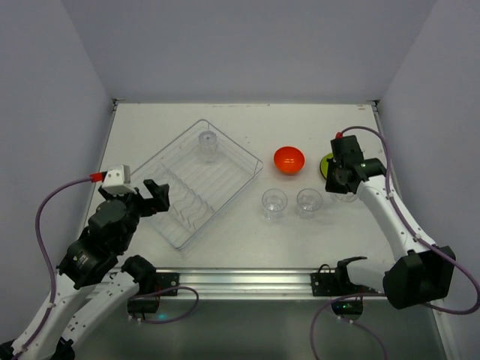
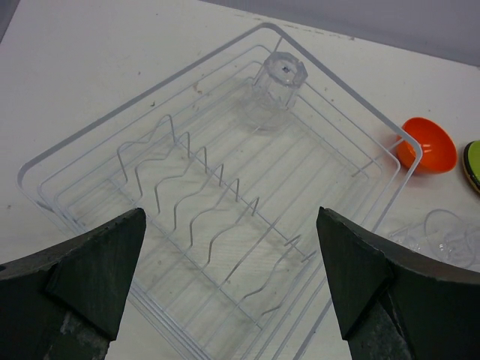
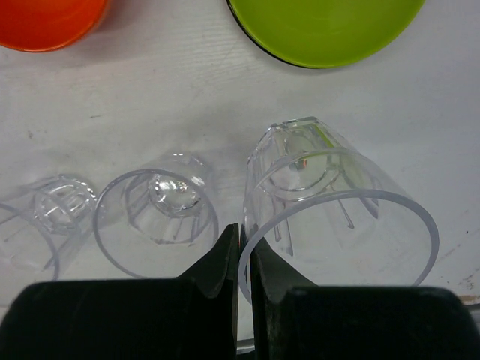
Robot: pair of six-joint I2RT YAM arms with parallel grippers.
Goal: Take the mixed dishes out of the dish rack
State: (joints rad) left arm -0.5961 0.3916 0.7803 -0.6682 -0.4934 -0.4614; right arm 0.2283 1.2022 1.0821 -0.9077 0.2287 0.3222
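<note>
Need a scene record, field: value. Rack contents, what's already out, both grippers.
dish rack: on the table, one dish left inside
rack tumbler: base up, at the rack's far end
orange bowl: on the table, right of the rack
green plate: on the table beside the bowl
out of rack: left loose tumbler and right loose tumbler, side by side
right gripper: shut on the rim of the held tumbler
left gripper: open, empty, over the rack's near end
</note>
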